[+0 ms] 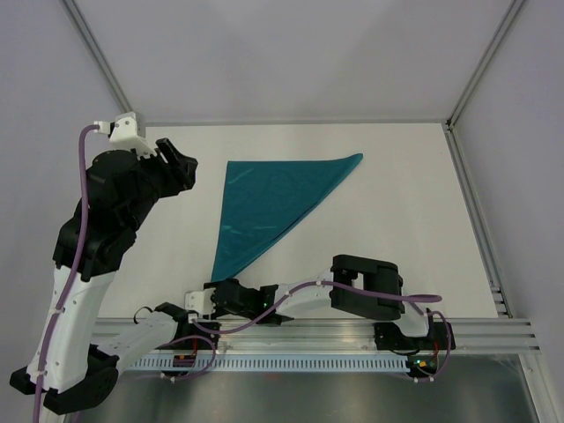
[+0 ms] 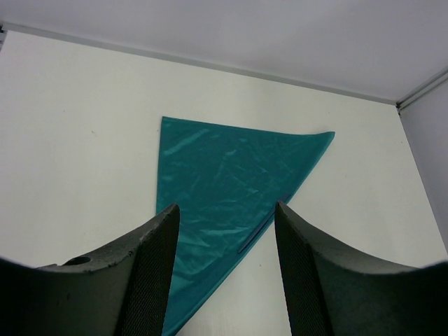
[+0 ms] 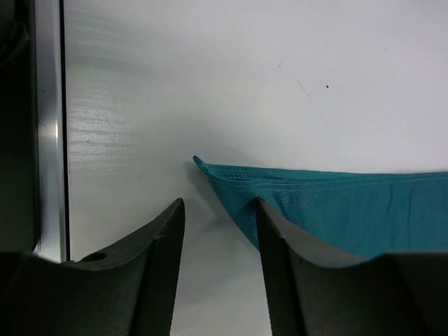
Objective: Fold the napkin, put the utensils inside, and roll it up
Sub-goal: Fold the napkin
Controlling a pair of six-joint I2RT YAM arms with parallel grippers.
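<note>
The teal napkin lies flat on the white table, folded into a triangle with one tip at the near left and one at the far right. It also shows in the left wrist view and the right wrist view. My left gripper is open and empty, raised left of the napkin's far left corner. My right gripper is open and empty, low on the table just short of the napkin's near tip. No utensils are in view.
The table's metal rail runs along the near edge by the arm bases. White enclosure walls stand at the back and sides. A metal strip lies left of my right gripper.
</note>
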